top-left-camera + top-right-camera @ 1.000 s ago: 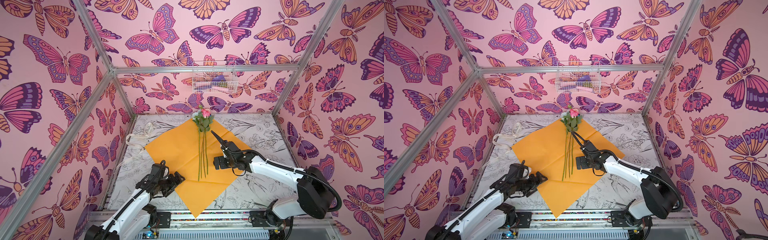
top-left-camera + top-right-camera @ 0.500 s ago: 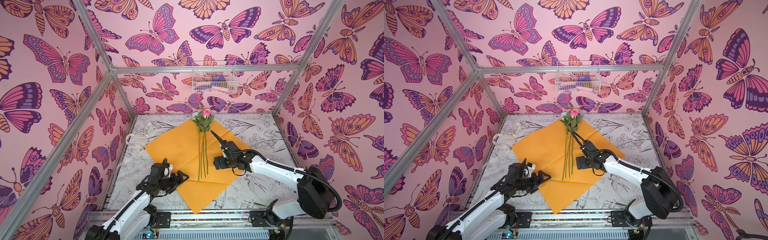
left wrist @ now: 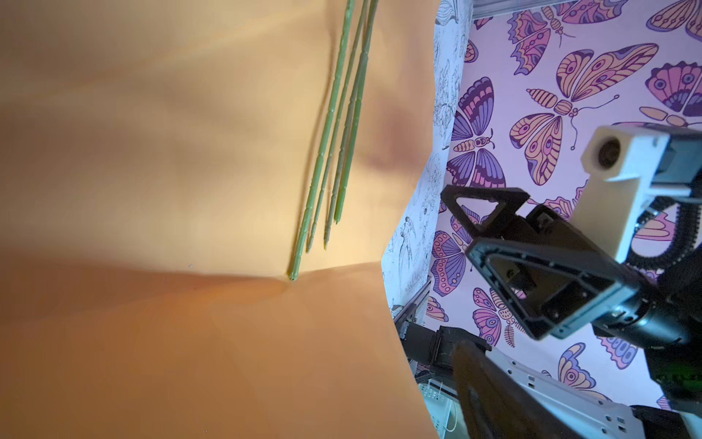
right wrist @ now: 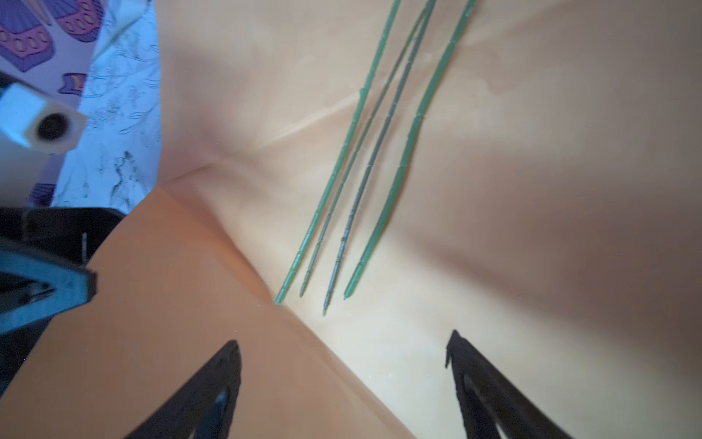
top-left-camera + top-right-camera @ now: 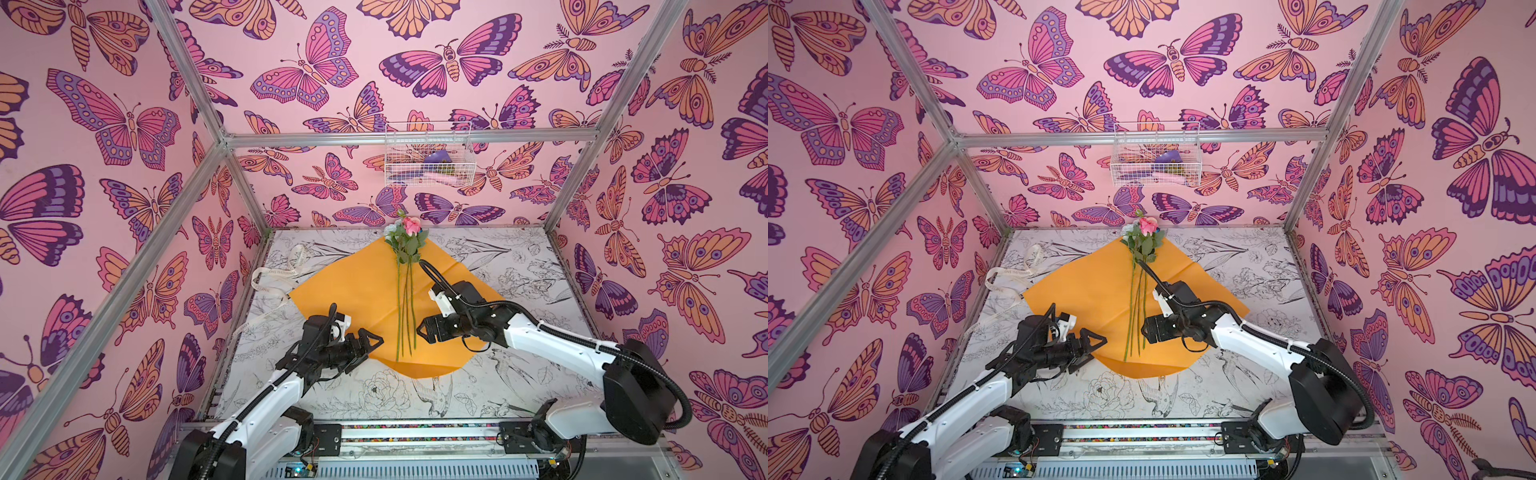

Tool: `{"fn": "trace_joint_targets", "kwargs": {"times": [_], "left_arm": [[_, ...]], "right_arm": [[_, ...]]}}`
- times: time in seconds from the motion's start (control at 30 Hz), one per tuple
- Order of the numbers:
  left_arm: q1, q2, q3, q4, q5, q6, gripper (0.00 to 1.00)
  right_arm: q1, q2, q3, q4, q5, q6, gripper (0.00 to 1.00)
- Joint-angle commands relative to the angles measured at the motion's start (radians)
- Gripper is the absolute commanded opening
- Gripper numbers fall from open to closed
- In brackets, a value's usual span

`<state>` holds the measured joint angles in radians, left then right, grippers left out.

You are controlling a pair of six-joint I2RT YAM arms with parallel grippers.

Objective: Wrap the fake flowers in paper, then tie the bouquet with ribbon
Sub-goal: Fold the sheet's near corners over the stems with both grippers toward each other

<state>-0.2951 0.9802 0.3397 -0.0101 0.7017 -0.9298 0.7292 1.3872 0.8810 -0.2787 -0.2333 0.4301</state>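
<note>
The bouquet of fake flowers [image 5: 409, 232] [image 5: 1146, 232] lies unwrapped on a flat orange paper sheet [image 5: 349, 291] [image 5: 1084, 291], heads at the back and bare green stems [image 4: 364, 159] [image 3: 330, 125] running to the front. The sheet's front corner is folded up as a flap [image 4: 159, 304] [image 3: 190, 349] that meets the longest stem's end. My left gripper [image 5: 370, 351] [image 5: 1094, 352] is open at the flap's left side. The flap hides one finger, and the other finger [image 3: 490, 391] shows. My right gripper [image 4: 342, 353] [image 5: 420, 331] is open just right of the stem ends, empty.
A cream lettered ribbon [image 5: 274, 276] [image 5: 1009, 276] lies loose on the drawn-flower table cover at the back left. A white wire basket [image 5: 428, 156] hangs on the back wall. Butterfly-patterned walls and metal posts enclose the table.
The sheet's front corner has folded up toward the stem ends. My left gripper has moved toward the back along the sheet. My right gripper's jaws have narrowed a little.
</note>
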Motion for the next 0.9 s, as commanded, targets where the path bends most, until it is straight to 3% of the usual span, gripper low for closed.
{"fn": "trace_joint_targets", "kwargs": {"times": [0.0,0.3,0.7,0.87], "left_arm": [[-0.001,0.037,0.034,0.077,0.018,-0.018,0.96],[0.002,0.147,0.051,0.119,0.021,-0.04,0.96],[0.013,0.16,0.034,0.121,-0.009,-0.063,0.96],[0.019,0.164,0.029,0.13,-0.026,-0.079,0.96]], "right_arm": [[0.016,-0.064,-0.025,0.049,-0.109,-0.067,0.88],[0.132,-0.158,-0.069,0.07,-0.096,-0.167,0.95],[0.143,-0.19,-0.083,0.082,-0.129,-0.18,0.97],[0.171,-0.123,-0.063,0.035,-0.068,-0.202,0.98]]}}
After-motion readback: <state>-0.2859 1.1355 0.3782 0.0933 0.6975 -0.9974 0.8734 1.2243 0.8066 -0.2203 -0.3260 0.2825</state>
